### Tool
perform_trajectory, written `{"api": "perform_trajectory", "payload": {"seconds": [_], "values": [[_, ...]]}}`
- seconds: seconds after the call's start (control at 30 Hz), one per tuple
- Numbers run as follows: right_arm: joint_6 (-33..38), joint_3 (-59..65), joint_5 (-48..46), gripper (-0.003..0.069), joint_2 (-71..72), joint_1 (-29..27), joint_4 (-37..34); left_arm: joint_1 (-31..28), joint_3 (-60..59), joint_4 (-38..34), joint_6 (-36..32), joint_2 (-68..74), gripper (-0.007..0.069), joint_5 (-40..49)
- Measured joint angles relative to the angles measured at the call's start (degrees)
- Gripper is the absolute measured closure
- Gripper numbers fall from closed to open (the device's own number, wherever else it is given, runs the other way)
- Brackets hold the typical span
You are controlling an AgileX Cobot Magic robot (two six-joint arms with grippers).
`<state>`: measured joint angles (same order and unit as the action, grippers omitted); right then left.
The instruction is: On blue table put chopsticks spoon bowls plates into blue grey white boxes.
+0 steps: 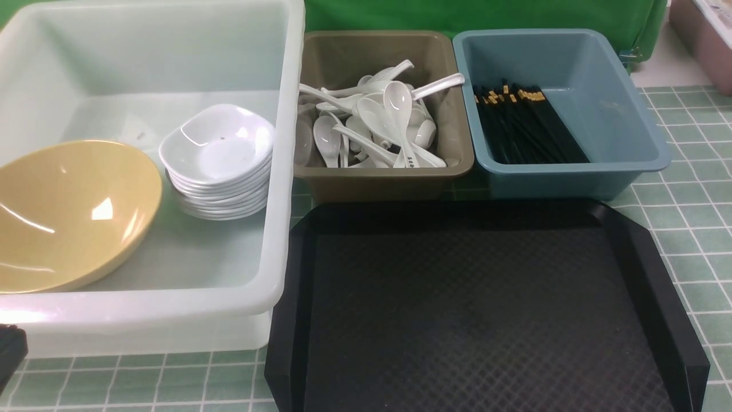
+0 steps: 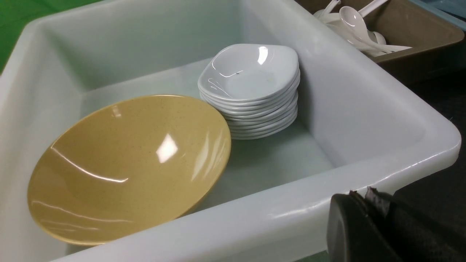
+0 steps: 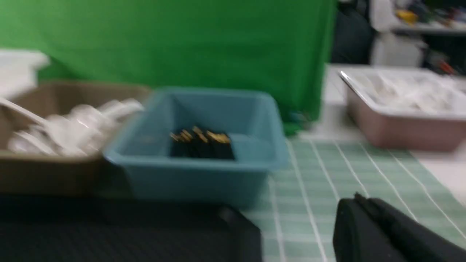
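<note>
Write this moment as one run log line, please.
yellow bowl, plates: white tub | spoons: grey bin | chopsticks: blue bin | tray: bare

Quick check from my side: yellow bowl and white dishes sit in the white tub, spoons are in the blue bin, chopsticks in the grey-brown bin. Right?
Not quite: the two small bins are swapped. The front view shows the spoons piled in the grey-brown bin and the chopsticks lying in the blue bin. The yellow bowl and the stack of white dishes are in the white tub, as you said.
</note>
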<state>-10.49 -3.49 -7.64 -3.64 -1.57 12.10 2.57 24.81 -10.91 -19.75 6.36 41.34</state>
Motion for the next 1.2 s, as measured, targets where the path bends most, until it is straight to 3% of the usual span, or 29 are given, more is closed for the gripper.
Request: {"api": "perform_trajectory", "payload": {"seconds": [0.2, 0.43, 1.2], "values": [[-0.5, 5.1, -1.3, 0.0623, 3.8, -2.0, 0.0, 0.0, 0.0, 0.0, 0.0, 0.0, 0.0623, -0.1], [-1.9, 5.1, -9.6, 0.0623, 4.3, -2.1, -0.9, 0.0, 0.0, 0.0, 0.0, 0.0, 0.0623, 0.0], [-2.6, 5.1, -9.9, 0.0622, 4.3, 0.4, -1.8, 0.0, 0.0, 0.0, -0.1, 0.0, 0.0623, 0.0]]}}
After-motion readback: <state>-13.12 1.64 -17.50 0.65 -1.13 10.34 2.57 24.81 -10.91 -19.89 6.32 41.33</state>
